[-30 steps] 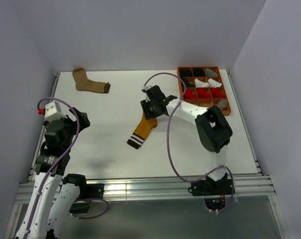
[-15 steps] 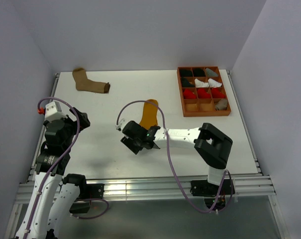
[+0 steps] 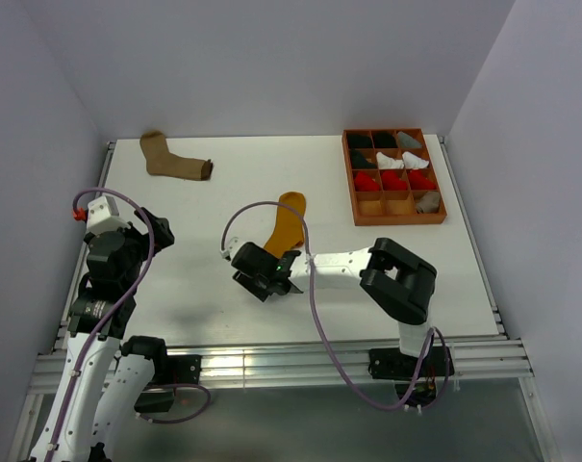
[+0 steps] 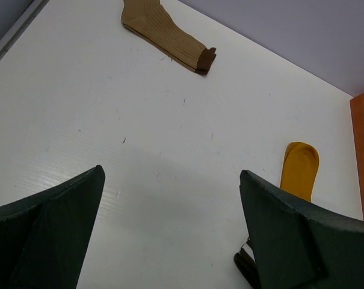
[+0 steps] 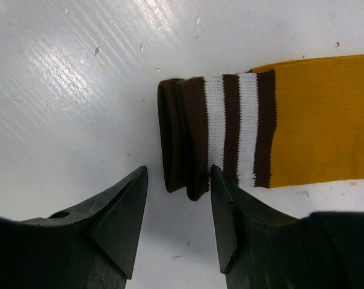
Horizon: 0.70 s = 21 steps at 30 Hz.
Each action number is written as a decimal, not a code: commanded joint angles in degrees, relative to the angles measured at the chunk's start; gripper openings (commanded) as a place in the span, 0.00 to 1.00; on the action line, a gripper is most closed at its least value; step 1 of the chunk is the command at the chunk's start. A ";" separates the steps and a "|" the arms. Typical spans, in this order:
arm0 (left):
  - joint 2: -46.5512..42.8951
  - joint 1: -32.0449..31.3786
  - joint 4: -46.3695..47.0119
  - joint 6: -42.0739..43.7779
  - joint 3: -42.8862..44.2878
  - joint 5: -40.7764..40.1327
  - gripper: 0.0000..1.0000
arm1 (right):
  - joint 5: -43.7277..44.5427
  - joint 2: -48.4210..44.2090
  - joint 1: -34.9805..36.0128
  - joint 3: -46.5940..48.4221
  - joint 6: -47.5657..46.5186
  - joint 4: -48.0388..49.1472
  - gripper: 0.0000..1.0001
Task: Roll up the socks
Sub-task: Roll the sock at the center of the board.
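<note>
A mustard yellow sock lies flat mid-table, toe toward the back. Its dark-and-white striped cuff points to the front, and the end looks folded over. My right gripper hovers over that cuff. In the right wrist view its jaws stand partly apart at the cuff's edge, open and holding nothing. A tan sock with a dark cuff lies at the back left, also seen in the left wrist view. My left gripper hangs wide open above bare table at the left, far from both socks.
An orange compartment tray with rolled red, white, black and grey bundles stands at the back right; its edge shows in the left wrist view. The mustard sock's toe shows there too. Walls close the table's back and sides.
My right gripper swung from the mustard sock's toe end down to its cuff end, nearer the front. The sock still lies bent at the heel. The left arm has not moved.
</note>
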 commanded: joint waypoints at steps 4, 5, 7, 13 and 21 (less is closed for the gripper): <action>0.31 0.37 1.88 0.61 0.20 0.63 1.00 | 3.87 2.47 0.68 0.01 -1.18 1.05 0.53; 0.48 0.37 1.88 0.61 0.20 0.63 0.99 | 4.05 2.99 0.77 0.18 -1.27 0.88 0.53; 0.57 0.37 1.88 0.70 0.20 0.72 0.99 | 4.05 3.52 0.85 0.45 -1.36 0.79 0.52; 1.01 0.37 2.14 0.96 -0.06 2.21 1.00 | 5.81 5.72 1.12 0.98 -1.36 -0.36 0.40; 6.63 0.28 2.85 -2.20 0.72 12.84 0.99 | 1.69 4.06 1.82 1.68 -0.48 1.84 0.00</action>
